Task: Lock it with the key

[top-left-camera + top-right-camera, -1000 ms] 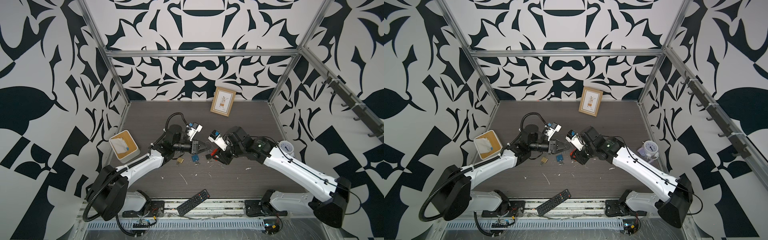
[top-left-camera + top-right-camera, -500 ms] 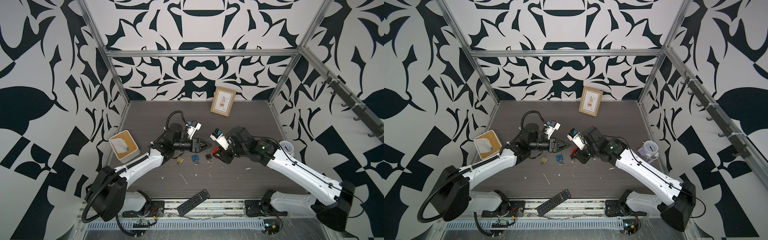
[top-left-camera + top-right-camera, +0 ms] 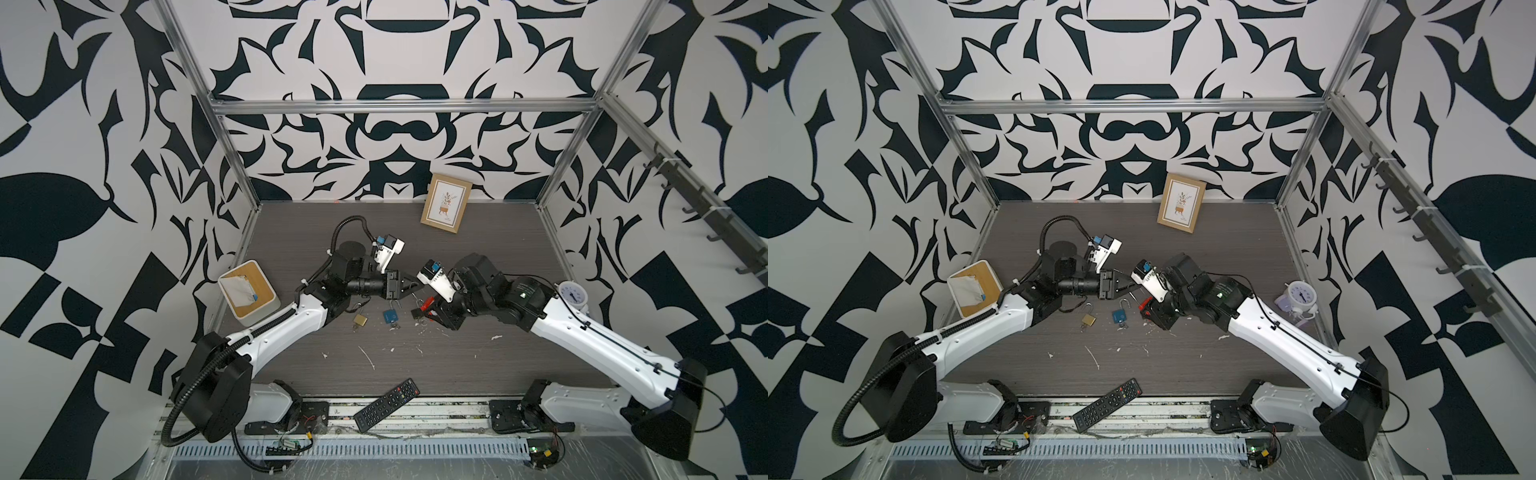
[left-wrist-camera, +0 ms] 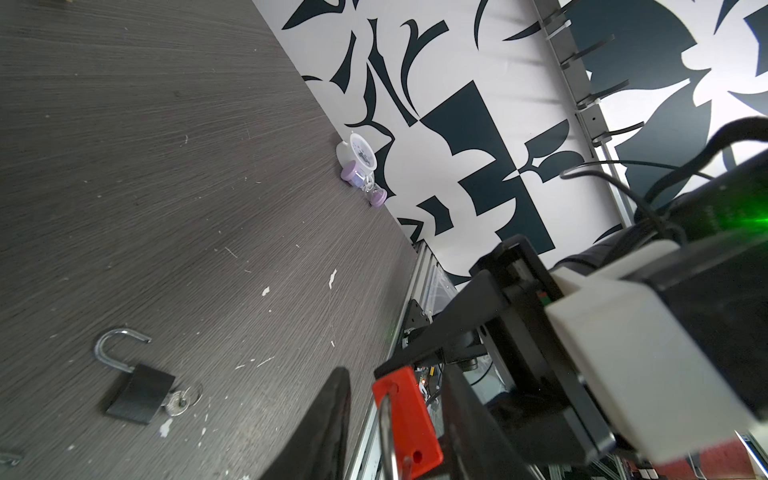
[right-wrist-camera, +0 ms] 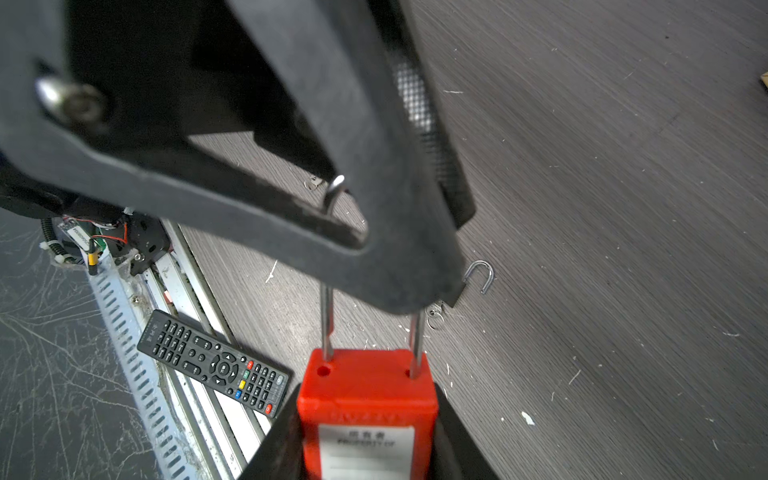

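My right gripper (image 5: pixel 368 415) is shut on the body of a red padlock (image 5: pixel 368 395) and holds it above the table, seen in both top views (image 3: pixel 426 308) (image 3: pixel 1145 303). Its long steel shackle (image 5: pixel 417 336) points at my left gripper (image 3: pixel 415 286) (image 3: pixel 1133 286). One shackle leg stands beside its hole. My left gripper (image 4: pixel 397 374) is open, with a finger on either side of the shackle (image 4: pixel 386 419). A small black padlock (image 4: pixel 139 392) lies on the table with a key (image 4: pixel 179 402) in it. The red padlock's keyhole end is hidden.
A blue padlock (image 3: pixel 390 316) and a brass padlock (image 3: pixel 360 320) lie below the grippers. A tissue box (image 3: pixel 248 291) sits left, a picture frame (image 3: pixel 445 208) at the back, a clock (image 3: pixel 573 295) right, and a remote (image 3: pixel 386 405) on the front rail.
My left gripper has risen a little beside the red padlock's shackle, and its jaws, shut a second ago, now stand apart. The right gripper has kept its hold and shifted only slightly.
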